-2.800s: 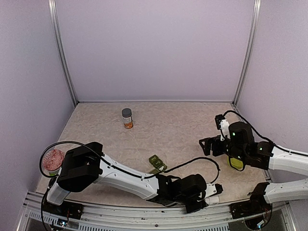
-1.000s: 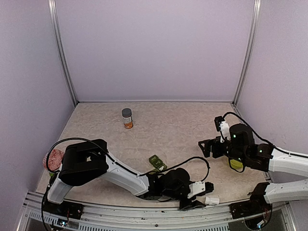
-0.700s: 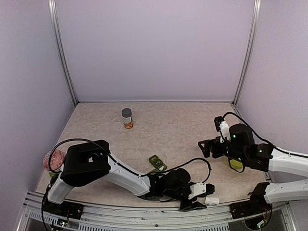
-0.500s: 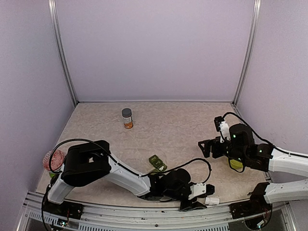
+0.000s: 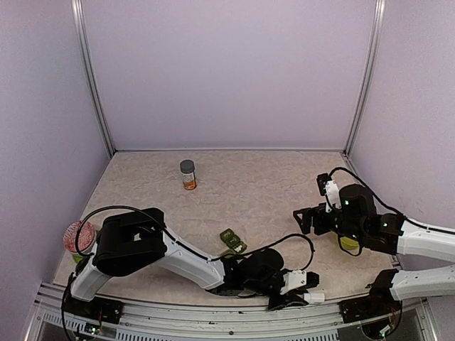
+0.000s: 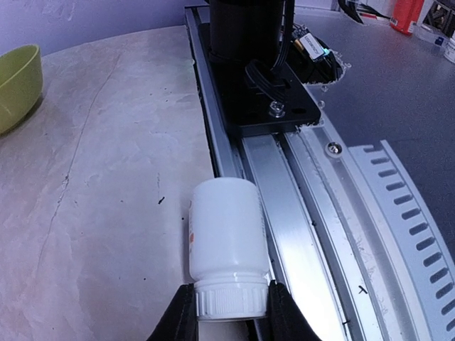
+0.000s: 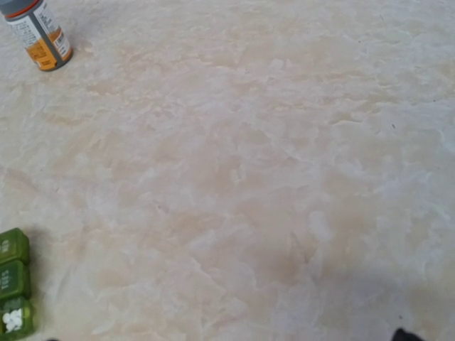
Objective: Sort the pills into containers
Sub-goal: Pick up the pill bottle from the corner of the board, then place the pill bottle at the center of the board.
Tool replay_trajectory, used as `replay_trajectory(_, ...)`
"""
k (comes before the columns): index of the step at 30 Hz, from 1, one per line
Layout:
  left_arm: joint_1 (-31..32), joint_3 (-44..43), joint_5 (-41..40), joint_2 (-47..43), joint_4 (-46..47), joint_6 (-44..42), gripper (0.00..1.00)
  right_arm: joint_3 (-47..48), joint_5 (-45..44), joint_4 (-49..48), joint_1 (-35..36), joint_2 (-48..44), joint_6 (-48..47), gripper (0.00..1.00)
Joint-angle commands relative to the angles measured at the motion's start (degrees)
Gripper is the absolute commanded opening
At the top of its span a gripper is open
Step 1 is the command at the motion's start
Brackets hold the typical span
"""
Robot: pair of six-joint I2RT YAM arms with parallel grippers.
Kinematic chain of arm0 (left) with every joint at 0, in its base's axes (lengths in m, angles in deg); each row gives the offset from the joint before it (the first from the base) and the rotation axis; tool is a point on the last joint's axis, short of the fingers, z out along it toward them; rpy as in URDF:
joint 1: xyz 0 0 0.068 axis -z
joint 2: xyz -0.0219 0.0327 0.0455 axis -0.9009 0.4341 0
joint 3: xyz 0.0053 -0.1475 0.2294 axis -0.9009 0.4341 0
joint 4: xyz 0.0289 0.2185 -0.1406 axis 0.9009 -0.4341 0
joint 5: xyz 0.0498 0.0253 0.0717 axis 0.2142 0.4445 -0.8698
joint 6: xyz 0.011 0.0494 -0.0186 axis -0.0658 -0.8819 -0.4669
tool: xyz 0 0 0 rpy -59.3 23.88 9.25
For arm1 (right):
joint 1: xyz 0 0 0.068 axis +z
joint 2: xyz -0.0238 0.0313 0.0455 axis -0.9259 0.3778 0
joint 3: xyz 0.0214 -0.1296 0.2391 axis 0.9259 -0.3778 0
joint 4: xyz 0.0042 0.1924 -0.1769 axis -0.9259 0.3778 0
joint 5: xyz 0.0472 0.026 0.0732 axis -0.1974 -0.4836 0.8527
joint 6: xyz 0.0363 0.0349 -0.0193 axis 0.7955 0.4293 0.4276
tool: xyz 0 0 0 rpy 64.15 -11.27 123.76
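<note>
Two fingers of the left gripper (image 6: 232, 316) pinch the ribbed cap of a smooth white plastic bottle (image 6: 227, 241) lying beside the aluminium rail (image 6: 284, 192). The right wrist view hints at white pills (image 7: 8, 321) inside the olive pill box (image 7: 13, 288) on the mottled table (image 7: 249, 177). The right gripper (image 5: 307, 219) hangs spread, empty.

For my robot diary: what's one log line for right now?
left gripper: shut on cap of white bottle lying by near rail | right gripper: open, empty | pill box: mid-table, untouched
</note>
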Motion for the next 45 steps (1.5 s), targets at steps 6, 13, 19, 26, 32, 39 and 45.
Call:
replay_trajectory(6, -0.3, 1.0, -3.3, -4.0, -2.0, 2.5, 0.15, -1.2, 0.0, -0.7, -0.6, -1.8, 0.0, 1.0)
replay_trajectory(13, -1.3, 1.1, -12.5, -11.6, -18.4, 5.3, 0.13, -1.5, -0.7, -1.4, -0.6, -1.5, -1.0, 1.0)
replay_trajectory(19, -3.7, 0.8, -18.0, -18.5, -33.3, 5.5, 0.13, -1.4, -1.0, -2.9, -0.6, -0.4, -1.7, 1.0)
replay_trajectory(26, -8.5, -3.4, -24.6, -22.6, -52.7, 5.5, 0.13, -1.6, -1.6, -3.6, -0.7, 0.6, -2.5, 1.0)
replay_trajectory(32, -12.0, -5.2, -27.2, -25.2, -59.9, 4.1, 0.13, -1.6, -0.5, -5.3, -0.7, 2.6, -2.9, 1.0)
replay_trajectory(39, -13.0, -4.7, -27.5, -27.8, -58.3, 3.2, 0.13, 0.0, 7.6, -10.3, -0.7, 7.5, 0.6, 0.98)
replay_trajectory(45, -13.0, -3.8, -21.2, -29.0, -51.4, 4.9, 0.13, 2.0, 12.3, -14.6, -0.5, 13.1, 3.6, 0.96)
